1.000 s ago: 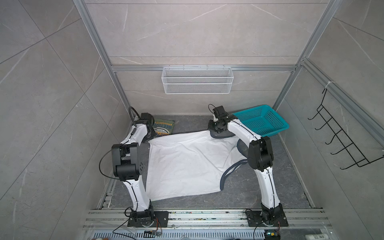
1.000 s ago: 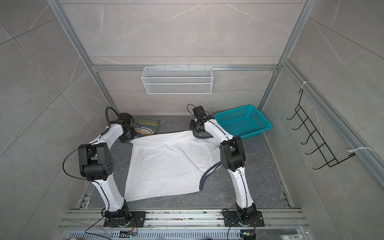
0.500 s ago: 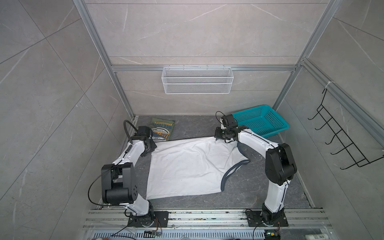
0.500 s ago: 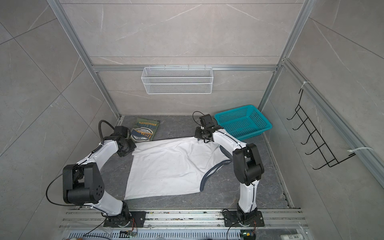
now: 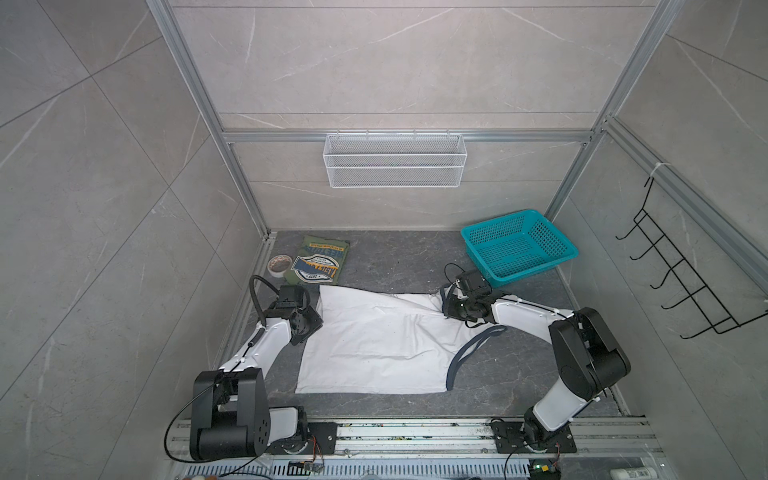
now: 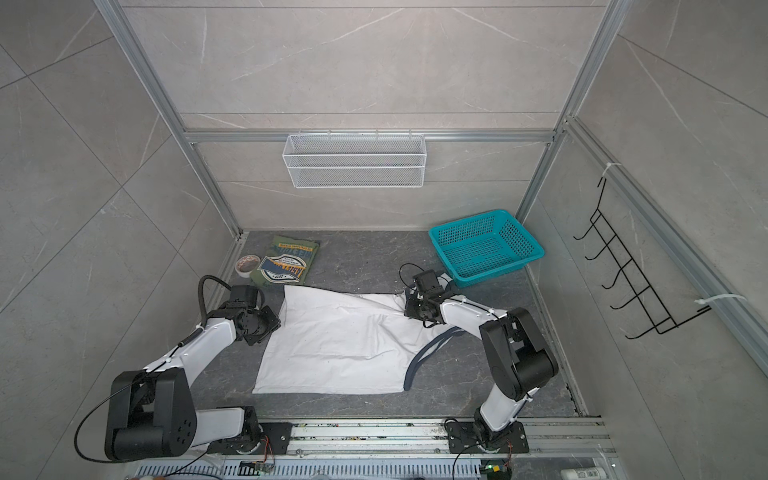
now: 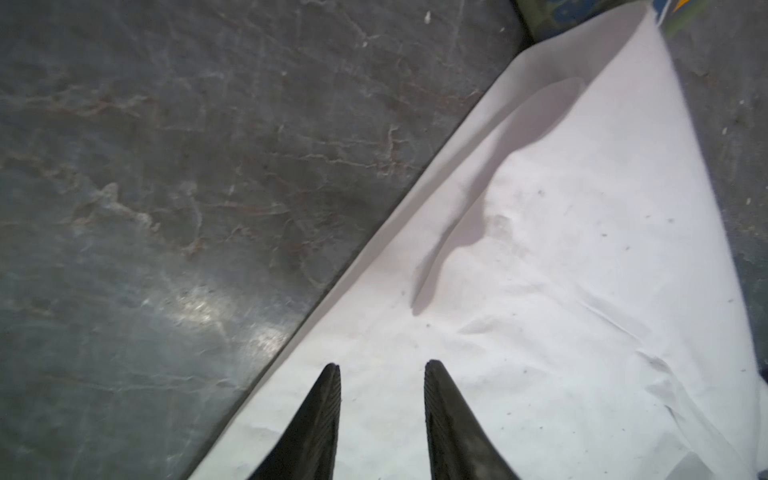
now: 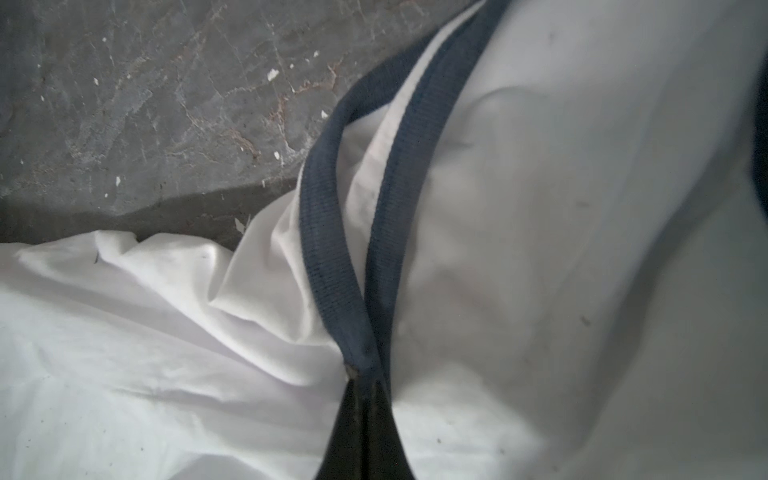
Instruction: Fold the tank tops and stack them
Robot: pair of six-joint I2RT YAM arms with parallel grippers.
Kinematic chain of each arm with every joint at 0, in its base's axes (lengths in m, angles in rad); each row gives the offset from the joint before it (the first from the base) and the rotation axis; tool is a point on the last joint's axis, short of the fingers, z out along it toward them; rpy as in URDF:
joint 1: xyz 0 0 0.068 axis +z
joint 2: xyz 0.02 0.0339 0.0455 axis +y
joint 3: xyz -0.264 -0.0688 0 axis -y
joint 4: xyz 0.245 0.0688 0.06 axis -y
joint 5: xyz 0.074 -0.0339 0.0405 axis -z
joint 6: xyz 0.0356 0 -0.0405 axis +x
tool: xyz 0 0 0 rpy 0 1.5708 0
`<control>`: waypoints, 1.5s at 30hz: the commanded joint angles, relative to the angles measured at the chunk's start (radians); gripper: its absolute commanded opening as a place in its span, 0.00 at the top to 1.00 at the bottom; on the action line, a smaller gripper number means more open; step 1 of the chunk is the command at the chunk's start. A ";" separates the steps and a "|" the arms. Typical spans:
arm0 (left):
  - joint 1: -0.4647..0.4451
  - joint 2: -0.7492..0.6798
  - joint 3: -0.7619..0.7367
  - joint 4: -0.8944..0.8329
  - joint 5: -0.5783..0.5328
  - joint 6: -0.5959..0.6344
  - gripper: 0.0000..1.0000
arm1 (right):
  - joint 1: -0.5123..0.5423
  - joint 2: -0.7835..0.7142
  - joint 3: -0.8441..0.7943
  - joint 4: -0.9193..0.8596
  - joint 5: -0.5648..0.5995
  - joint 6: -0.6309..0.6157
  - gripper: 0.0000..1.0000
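Pulling with only one corner held could skew the white tank top (image 5: pixel 374 345) — in a top view it lies spread, a corner just beside the folded olive tank top (image 5: pixel 322 266). Left wrist view: left gripper (image 7: pixel 382 365) part-open, empty, over cloth. Right wrist view: right gripper (image 8: pixel 362 380) clamped on dark trim (image 8: pixel 328 249) — wrinkles bunching.

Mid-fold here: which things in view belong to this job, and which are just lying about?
Job: white tank top, spread out; olive tank top, folded at the back.
Lying about: teal basket; tape roll; wire wall shelf.
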 commanded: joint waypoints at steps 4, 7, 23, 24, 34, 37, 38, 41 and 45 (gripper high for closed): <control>-0.002 0.151 0.157 0.068 0.039 0.044 0.65 | -0.001 -0.049 0.026 -0.001 0.021 0.006 1.00; -0.001 0.213 0.202 0.052 0.020 0.063 0.65 | -0.001 -0.053 0.031 -0.008 0.024 0.001 1.00; -0.037 0.357 0.277 0.045 0.085 0.076 0.69 | -0.002 -0.034 0.041 -0.022 0.030 -0.003 1.00; -0.039 0.358 0.277 0.044 0.086 0.075 0.70 | -0.001 -0.033 0.042 -0.024 0.030 -0.003 1.00; -0.049 0.359 0.261 0.038 0.081 0.079 0.75 | -0.001 -0.026 0.048 -0.028 0.032 -0.001 1.00; -0.049 0.359 0.257 0.031 0.075 0.081 0.75 | -0.001 -0.025 0.049 -0.030 0.033 0.001 1.00; -0.049 0.357 0.252 0.032 0.075 0.082 0.74 | -0.001 -0.026 0.049 -0.032 0.034 0.001 1.00; -0.049 0.360 0.238 0.043 0.082 0.080 0.75 | -0.002 -0.027 0.051 -0.035 0.033 0.001 1.00; -0.050 0.362 0.230 0.052 0.092 0.078 0.79 | -0.001 -0.028 0.055 -0.039 0.037 0.003 1.00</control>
